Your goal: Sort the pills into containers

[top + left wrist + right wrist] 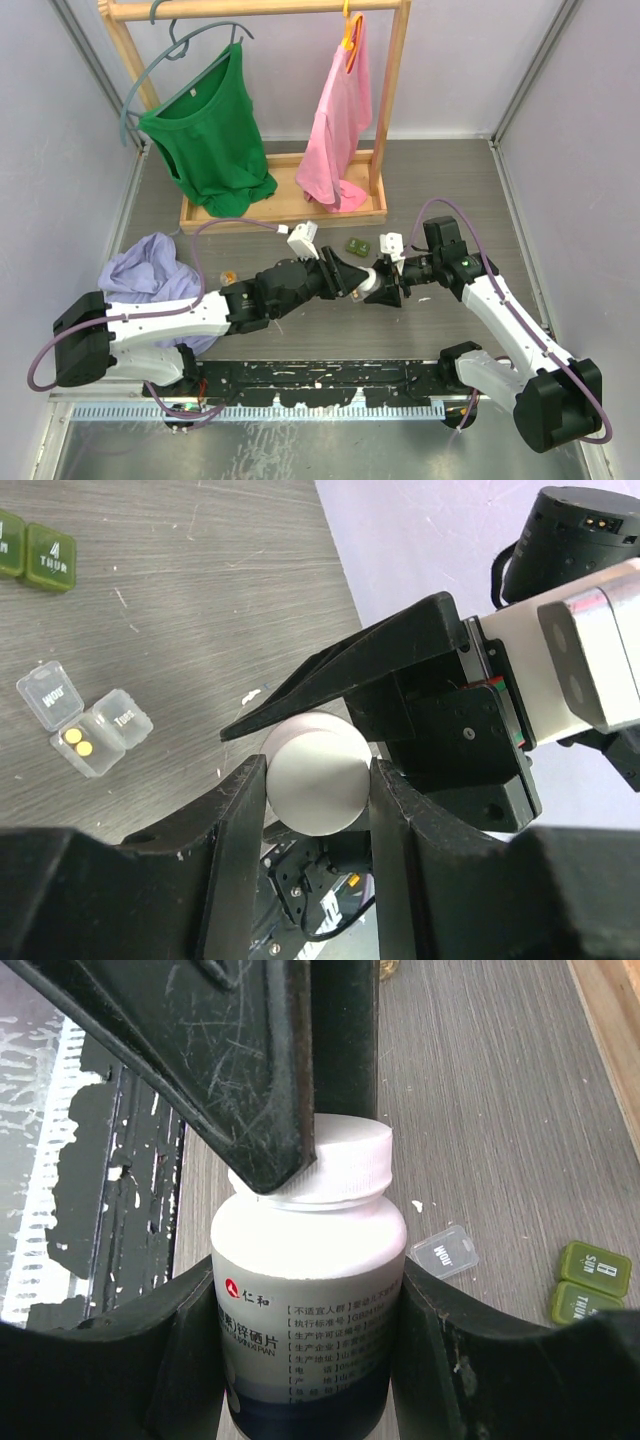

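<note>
My right gripper [307,1290] is shut on a white pill bottle [305,1300] with a printed label and holds it above the table. My left gripper [318,780] is shut on the bottle's white cap [318,773]. In the top view the two grippers meet at the table's middle, the left gripper [352,280] beside the right gripper [388,287]. The clear pill box [85,725] lies open on the table with two yellow pills [80,742] in one compartment. Its lid shows in the right wrist view [442,1252]. The dark green pill box [358,243] lies just behind the grippers.
A wooden clothes rack [280,212] stands at the back with a green shirt [205,130] and a pink shirt [338,120]. A lavender cloth [150,265] lies at the left. A small orange item [229,277] sits beside my left arm.
</note>
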`<state>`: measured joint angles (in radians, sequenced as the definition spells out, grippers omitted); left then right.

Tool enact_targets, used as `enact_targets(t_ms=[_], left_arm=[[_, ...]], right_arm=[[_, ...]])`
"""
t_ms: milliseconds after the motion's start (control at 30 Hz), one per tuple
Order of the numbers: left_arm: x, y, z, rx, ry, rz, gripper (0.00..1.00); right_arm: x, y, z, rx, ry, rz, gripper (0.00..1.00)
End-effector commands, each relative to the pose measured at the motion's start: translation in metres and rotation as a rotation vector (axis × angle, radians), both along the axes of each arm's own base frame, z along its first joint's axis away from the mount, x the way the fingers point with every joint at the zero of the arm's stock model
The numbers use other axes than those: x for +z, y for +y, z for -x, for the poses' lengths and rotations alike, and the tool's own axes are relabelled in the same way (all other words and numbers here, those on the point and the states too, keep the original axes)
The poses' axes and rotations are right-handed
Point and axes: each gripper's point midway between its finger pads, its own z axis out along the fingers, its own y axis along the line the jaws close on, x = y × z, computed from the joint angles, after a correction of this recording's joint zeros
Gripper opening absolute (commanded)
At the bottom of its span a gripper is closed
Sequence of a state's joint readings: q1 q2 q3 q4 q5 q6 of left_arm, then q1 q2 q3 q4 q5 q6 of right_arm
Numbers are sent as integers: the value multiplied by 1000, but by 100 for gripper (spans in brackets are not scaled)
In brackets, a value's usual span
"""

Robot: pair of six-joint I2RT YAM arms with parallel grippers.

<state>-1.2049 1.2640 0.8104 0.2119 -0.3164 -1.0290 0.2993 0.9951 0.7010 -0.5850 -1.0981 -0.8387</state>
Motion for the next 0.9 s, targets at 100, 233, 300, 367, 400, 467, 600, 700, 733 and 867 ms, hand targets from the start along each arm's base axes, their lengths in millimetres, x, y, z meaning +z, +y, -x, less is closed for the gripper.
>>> enact_targets(t_ms=[100,233,300,367,400,467,600,700,733,867], left_arm=[[32,-12,28,-243,-378,131,13],[25,-18,48,-468,-581,137,10],[16,-19,51,-545,-623,119,10],[11,-21,49,-574,-643,118,10],[11,-21,46,-573,-654,126,10],[15,-18,41,-541,-672,142,12],[24,-10,29,-444,-673,150,34],[26,-1,21,-373,-639,141,55],[27,2,19,-358,-625,133,64],[32,16,15,-298,-580,117,90]], right_arm=[[26,12,7,68,20,-102,16],[28,14,11,89,51,-125,15],[28,14,12,95,55,-130,15],[28,14,12,94,54,-129,15],[28,14,12,92,52,-128,15],[28,14,12,90,48,-125,15],[27,13,10,84,41,-119,15],[27,12,9,78,32,-112,15],[27,12,9,76,26,-110,15],[25,11,8,74,20,-101,15]])
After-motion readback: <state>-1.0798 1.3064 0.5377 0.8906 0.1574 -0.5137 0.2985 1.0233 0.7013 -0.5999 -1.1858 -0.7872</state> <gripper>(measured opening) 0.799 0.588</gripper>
